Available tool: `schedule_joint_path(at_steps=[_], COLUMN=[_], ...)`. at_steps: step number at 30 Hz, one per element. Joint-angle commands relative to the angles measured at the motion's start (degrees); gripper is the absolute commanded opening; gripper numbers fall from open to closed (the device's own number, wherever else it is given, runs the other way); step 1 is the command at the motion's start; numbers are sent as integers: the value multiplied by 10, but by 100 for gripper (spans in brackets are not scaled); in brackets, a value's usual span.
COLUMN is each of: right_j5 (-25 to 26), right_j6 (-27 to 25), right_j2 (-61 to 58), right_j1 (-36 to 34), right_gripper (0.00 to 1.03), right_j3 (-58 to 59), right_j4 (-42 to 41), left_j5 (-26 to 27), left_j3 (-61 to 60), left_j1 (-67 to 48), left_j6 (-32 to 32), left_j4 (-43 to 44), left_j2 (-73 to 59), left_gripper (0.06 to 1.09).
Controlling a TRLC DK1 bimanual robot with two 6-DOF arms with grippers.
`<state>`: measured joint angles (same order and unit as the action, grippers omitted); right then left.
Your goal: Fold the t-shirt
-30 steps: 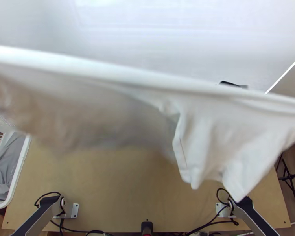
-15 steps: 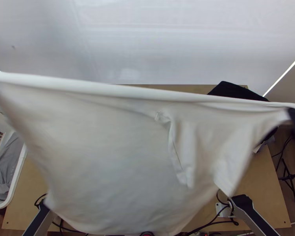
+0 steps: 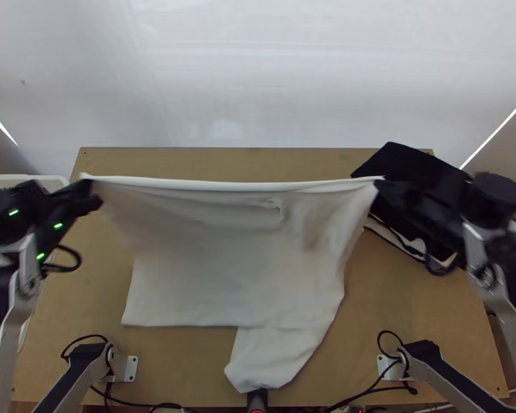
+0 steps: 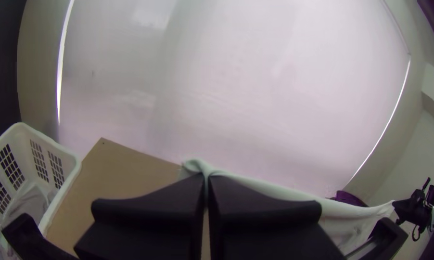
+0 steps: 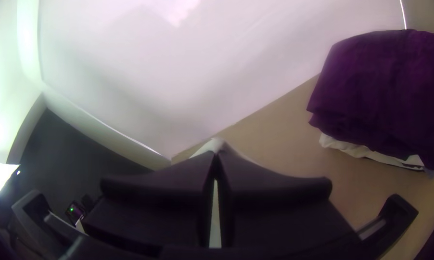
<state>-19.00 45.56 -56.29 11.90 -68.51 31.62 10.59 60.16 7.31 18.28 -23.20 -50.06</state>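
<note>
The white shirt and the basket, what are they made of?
The white shirt looks like soft, dull cloth, maybe cotton: it hangs from both tools and sags into gentle folds. I can't tell the exact fibre.

The basket seems to be white, smooth plastic, because its walls look stiff and are full of neat little square holes.

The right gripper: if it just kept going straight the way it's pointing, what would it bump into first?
The white shirt: the right gripper has some pinched at its tips, so cloth comes first. Beyond that, probably the pale backdrop, though depth is hard to judge.
</note>
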Motion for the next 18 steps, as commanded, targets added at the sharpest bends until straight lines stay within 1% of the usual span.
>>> schedule_joint_path(at_steps=[1,5,9,15,18], right_j5=[5,38,63,72,90], right_j6=[-29,-28,-28,-29,-32], right_j2=[-105,-184,-263,-394,-441], right_j1=[6,29,46,41,37], right_gripper=[3,3,3,3,3], right_j3=[38,7,-44,-140,-176], right_j4=[-71,-98,-105,-96,-87], left_j5=[7,7,7,7,7], left_j3=[-66,-40,15,112,152], left_j1=[-20,-23,-18,-18,-18], left_j6=[-27,-27,-26,-15,-16], left_j4=[109,174,212,216,216], left_j2=[-104,-208,-325,-453,-500], left_gripper=[9,9,9,9,9])
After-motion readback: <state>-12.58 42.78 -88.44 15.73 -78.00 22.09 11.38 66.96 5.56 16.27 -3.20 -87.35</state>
